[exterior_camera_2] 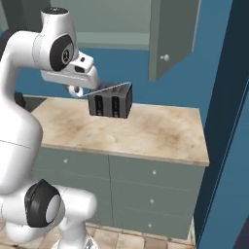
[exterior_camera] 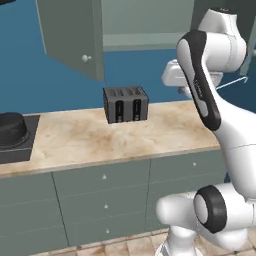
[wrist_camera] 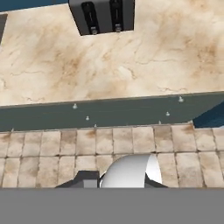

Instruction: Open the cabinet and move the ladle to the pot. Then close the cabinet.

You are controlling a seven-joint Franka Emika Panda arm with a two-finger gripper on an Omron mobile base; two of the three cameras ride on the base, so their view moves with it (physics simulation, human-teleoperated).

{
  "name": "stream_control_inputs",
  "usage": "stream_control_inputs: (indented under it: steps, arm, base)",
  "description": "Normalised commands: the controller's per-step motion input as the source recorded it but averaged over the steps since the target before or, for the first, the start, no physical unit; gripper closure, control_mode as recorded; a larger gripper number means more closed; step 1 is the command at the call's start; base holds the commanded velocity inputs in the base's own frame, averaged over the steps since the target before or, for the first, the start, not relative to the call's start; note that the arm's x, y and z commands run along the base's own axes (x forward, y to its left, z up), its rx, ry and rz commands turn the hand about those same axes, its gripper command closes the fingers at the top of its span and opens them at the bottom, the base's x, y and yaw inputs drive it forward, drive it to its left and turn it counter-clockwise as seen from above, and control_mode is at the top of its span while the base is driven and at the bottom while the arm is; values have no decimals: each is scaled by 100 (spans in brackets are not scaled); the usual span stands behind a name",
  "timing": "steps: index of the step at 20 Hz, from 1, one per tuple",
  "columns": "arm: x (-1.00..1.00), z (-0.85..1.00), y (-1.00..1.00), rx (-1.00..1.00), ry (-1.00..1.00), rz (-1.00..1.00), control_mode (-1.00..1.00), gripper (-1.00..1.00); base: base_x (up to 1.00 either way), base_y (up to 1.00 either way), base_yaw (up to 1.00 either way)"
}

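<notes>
In the left base view, the cabinet point(exterior_camera: 75, 35) hangs with its door swung open above the marble table point(exterior_camera: 100, 137). The pot point(exterior_camera: 11, 129) sits at the table's far left, and the toaster point(exterior_camera: 125, 104) stands near the wall.

In the right base view, the tool point(exterior_camera_2: 80, 91), closed tight, holds the ladle point(exterior_camera_2: 108, 88) beside the toaster.

The hand view looks down on the table and the drawer fronts point(wrist_camera: 109, 113).

grey-green cabinet point(exterior_camera: 70, 35), dark pot point(exterior_camera: 11, 129)
</notes>
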Motion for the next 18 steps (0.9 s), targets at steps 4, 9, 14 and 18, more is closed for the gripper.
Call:
stream_control_inputs:
  steps: [4, 9, 14, 18]
  arm:
    - [0, 0, 0, 0, 0, 0, 100, 100]
    - [0, 0, 0, 0, 0, 0, 100, 100]
    - [0, 0, 0, 0, 0, 0, 100, 100]
    - [0, 0, 0, 0, 0, 0, 100, 100]
  base:
    - [-53, 85, -2]
    - [-4, 100, -2]
    - [0, 100, -3]
    - [7, 100, -3]
